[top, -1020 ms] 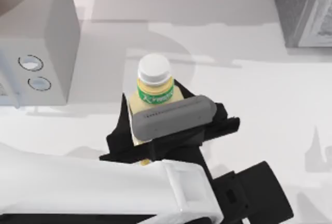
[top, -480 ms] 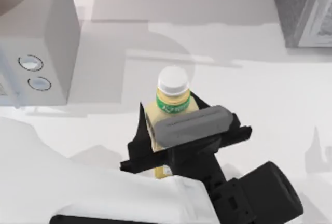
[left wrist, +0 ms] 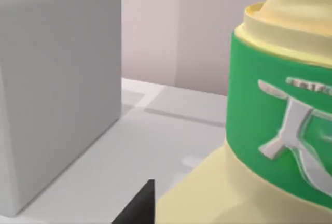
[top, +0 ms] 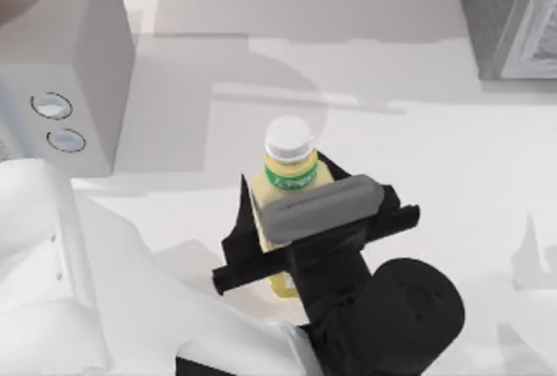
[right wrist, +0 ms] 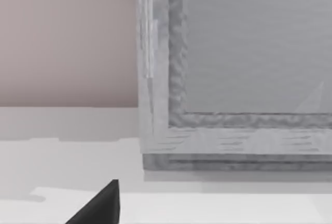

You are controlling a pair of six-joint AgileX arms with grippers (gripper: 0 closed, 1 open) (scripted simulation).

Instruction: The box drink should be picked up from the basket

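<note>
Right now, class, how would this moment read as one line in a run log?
left hand: shut on box drink | drink: upright, held above table | right hand: tip seen near grey box | basket: unseen

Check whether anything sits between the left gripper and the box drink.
Nothing visible does: the left gripper is shut on the box drink, holding it upright above the table. No basket is seen around it.

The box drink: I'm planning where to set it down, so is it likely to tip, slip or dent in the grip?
The box drink looks tall and narrow, so it would probably tip easily if nudged high. Its smooth yellow body may be slippery. The left gripper holds it upright below the green label with no visible denting, so it seems fairly stiff.
</note>
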